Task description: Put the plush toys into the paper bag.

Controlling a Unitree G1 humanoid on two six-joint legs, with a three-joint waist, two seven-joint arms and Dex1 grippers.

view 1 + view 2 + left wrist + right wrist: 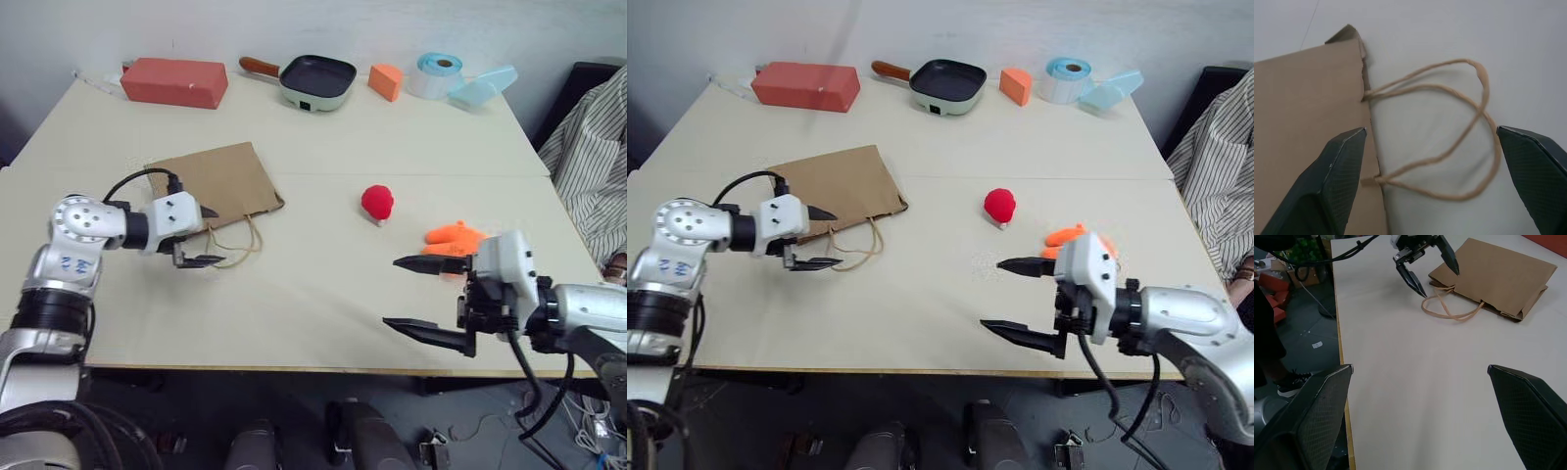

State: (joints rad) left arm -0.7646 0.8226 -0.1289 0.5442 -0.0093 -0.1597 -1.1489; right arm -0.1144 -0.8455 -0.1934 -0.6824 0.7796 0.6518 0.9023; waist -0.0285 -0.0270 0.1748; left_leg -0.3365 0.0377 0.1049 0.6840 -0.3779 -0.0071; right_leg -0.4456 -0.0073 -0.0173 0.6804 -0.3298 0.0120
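Brown paper bag [217, 178] lying flat on table [323, 284], cord handles [1449, 132] sprawling toward wide-open left gripper [204, 235]. Red round plush [377, 203] and orange fish plush [453, 236] sitting near empty, wide-open right gripper [419, 294].

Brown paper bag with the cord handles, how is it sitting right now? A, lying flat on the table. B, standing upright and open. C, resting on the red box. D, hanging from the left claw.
A: the brown paper bag lies flat on the table, its cord handles spread beside it.
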